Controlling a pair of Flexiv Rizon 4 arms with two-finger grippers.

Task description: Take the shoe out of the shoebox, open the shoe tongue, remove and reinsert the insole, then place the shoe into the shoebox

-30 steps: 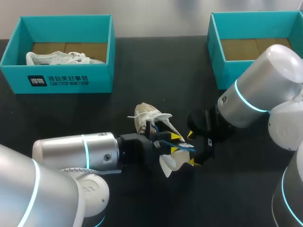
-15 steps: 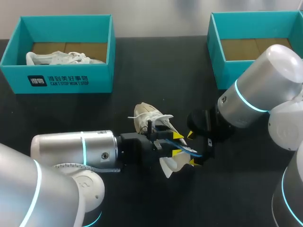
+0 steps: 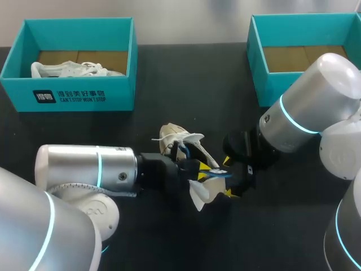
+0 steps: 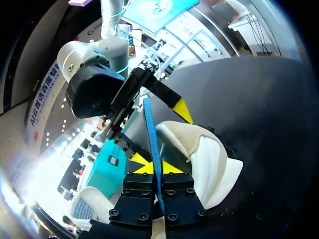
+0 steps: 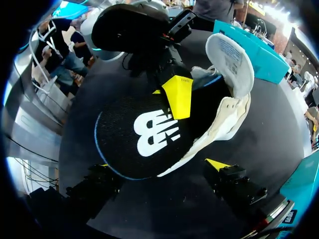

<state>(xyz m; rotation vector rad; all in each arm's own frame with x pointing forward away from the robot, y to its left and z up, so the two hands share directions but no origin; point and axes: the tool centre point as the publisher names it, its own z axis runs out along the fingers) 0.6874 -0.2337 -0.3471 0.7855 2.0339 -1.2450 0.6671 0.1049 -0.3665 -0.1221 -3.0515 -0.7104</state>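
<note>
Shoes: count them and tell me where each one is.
2. One shoe lies in the left box; the other shoe is on the table near its middle. The right box shows none, though the right arm hides part of it.

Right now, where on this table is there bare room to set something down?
Free: the table stretch between the left shoebox and the right shoebox, and the near strip between the left arm and the right arm. Crowded: the middle, where the left gripper, shut on the insole, and the right gripper flank the shoe.
</note>
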